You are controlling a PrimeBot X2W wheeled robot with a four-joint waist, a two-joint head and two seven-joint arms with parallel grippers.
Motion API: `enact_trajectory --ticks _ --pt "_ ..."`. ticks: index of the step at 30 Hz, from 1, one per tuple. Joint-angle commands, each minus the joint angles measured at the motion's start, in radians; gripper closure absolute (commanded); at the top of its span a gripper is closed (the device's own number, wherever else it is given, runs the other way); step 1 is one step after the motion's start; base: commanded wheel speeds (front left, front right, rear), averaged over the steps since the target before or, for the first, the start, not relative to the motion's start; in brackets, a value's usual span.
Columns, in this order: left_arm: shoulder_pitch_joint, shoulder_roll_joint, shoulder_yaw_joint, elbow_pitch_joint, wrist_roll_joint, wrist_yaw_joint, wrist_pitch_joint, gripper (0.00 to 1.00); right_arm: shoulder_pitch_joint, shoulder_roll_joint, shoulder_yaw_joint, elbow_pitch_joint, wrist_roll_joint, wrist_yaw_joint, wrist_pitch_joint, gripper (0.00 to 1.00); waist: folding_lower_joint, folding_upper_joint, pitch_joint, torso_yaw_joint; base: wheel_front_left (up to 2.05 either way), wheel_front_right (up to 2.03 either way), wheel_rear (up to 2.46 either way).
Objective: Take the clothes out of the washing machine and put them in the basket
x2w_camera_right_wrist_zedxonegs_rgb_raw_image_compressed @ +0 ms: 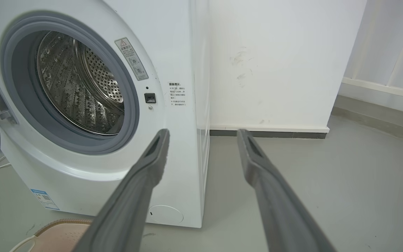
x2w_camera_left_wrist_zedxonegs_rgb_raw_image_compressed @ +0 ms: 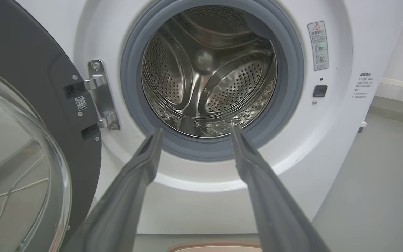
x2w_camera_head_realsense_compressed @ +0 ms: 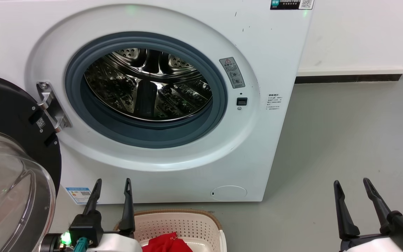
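Hovering: my left gripper (x2w_camera_head_realsense_compressed: 113,182), right gripper (x2w_camera_head_realsense_compressed: 351,182), both spread, empty. Clothes (x2w_camera_head_realsense_compressed: 168,243): red, in basket (x2w_camera_head_realsense_compressed: 187,224) before washing machine (x2w_camera_head_realsense_compressed: 275,140). Drum (x2w_camera_head_realsense_compressed: 145,84): appears bare. Risk: my left arm clipping open door (x2w_camera_head_realsense_compressed: 12,115) beside it.

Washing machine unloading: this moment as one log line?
washing machine: looks empty | door: open | basket: holds red clothes | left gripper: open | right gripper: open

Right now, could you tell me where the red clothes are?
In the head view, the clothes lie in the basket at the bottom edge, before the washing machine, just right of the left gripper.
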Motion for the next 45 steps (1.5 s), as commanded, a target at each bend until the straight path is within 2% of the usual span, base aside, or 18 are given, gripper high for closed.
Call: enact_trajectory --ticks 1,20,21,23,35,45 --pt "0.009 0.001 -0.001 0.001 -0.003 0.005 -0.002 0.0 0.015 -0.001 0.002 -0.005 0.002 -0.001 0.002 0.0 0.0003 0.0 -0.001 0.0 0.0 0.0 0.0" --pt "0.002 0.008 -0.014 0.004 -0.005 0.015 -0.002 0.0 0.012 -0.001 0.005 -0.005 0.009 -0.001 0.003 0.0 0.0003 0.0 -0.002 -0.001 0.0 0.0 0.0" --pt "0.008 0.008 -0.013 0.006 -0.006 0.015 0.0 1.0 0.007 0.0 0.005 -0.004 0.008 0.0 0.004 1.0 0.0003 0.0 -0.002 -0.001 0.0 0.0 0.0" --pt "0.005 0.006 -0.008 0.019 -0.02 0.012 0.006 1.0 0.011 0.0 0.011 0.003 0.022 0.0 0.002 1.0 0.0003 0.0 -0.001 -0.001 0.0 0.0 0.0" --pt "-0.023 -0.003 0.029 0.038 -0.268 -0.023 0.07 1.0 -0.041 -0.018 0.015 0.061 0.298 0.0 0.024 1.0 0.0003 0.0 0.002 0.002 0.0 0.0 0.0" --pt "-0.039 -0.009 0.051 0.047 -0.426 -0.046 0.108 1.0 -0.074 -0.026 0.018 0.101 0.467 0.0 0.039 1.0 0.0003 0.0 0.005 0.004 0.0 0.0 0.0"
